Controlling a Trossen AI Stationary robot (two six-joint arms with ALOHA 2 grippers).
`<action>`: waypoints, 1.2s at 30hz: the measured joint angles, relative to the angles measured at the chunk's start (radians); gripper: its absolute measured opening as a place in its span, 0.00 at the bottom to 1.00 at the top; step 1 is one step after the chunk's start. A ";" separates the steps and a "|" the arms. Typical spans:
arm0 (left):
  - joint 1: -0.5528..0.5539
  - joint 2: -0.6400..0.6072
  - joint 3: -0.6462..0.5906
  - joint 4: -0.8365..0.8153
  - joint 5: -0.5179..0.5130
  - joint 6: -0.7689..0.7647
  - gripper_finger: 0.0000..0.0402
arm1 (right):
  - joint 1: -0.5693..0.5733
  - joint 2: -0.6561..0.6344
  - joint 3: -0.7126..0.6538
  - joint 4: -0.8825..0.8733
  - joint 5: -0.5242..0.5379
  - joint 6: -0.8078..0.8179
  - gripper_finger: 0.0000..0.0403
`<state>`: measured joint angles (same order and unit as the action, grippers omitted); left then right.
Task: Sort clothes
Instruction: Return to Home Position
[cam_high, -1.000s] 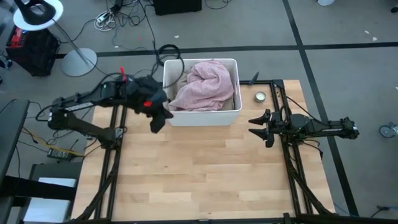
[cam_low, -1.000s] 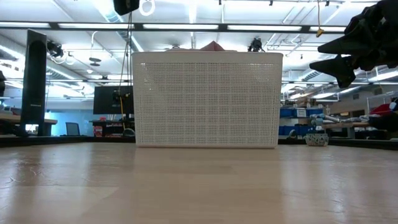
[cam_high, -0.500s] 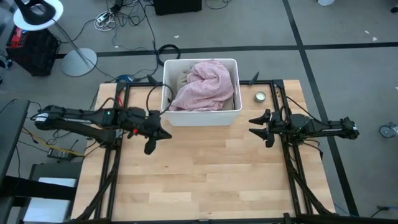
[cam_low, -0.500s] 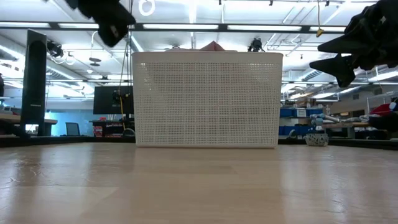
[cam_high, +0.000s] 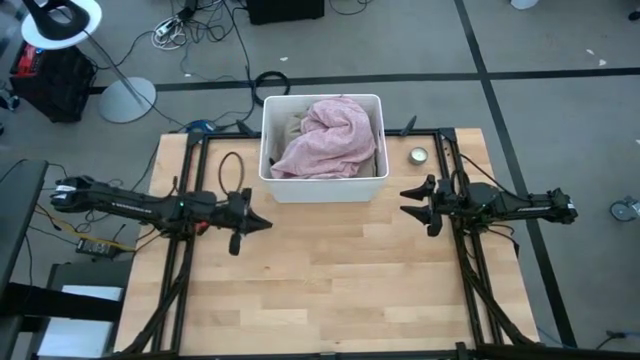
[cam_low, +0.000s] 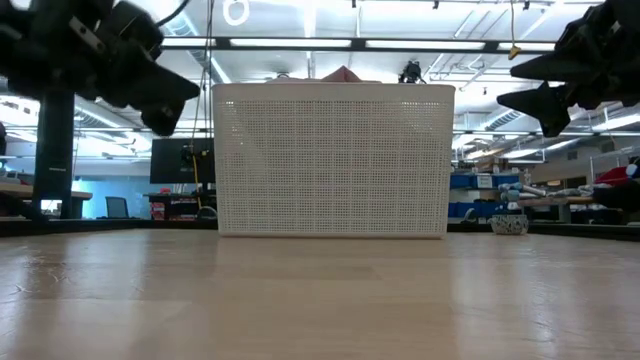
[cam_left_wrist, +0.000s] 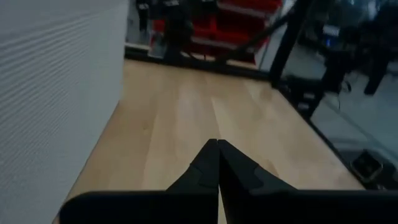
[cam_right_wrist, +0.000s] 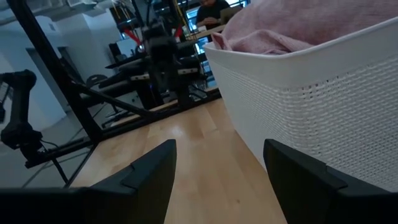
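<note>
In the high view's upper centre, the pink garment covers most of the white bin; beneath it only a beige sliver shows.

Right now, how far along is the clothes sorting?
Looks nearly done: the pink garment and a grey-beige one lie inside the white bin, and no clothes show on the table. Nothing is in hand: the left gripper is shut empty, the right gripper open, both outside the bin. Probably only parking them remains.
</note>
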<state>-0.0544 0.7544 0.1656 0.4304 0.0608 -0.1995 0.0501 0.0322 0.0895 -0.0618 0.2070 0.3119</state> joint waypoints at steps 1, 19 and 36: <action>0.000 -0.002 -0.029 0.053 -0.009 -0.011 0.01 | 0.000 0.000 0.000 0.002 0.000 0.000 0.61; 0.001 -0.105 -0.157 0.157 -0.053 -0.009 0.01 | 0.000 0.000 0.000 0.012 0.000 0.000 0.61; 0.001 -0.401 -0.158 -0.129 -0.086 0.012 0.01 | 0.000 0.000 0.000 0.015 0.000 0.000 0.61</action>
<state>-0.0532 0.3529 0.0078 0.3011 -0.0253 -0.1876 0.0498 0.0323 0.0895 -0.0467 0.2069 0.3119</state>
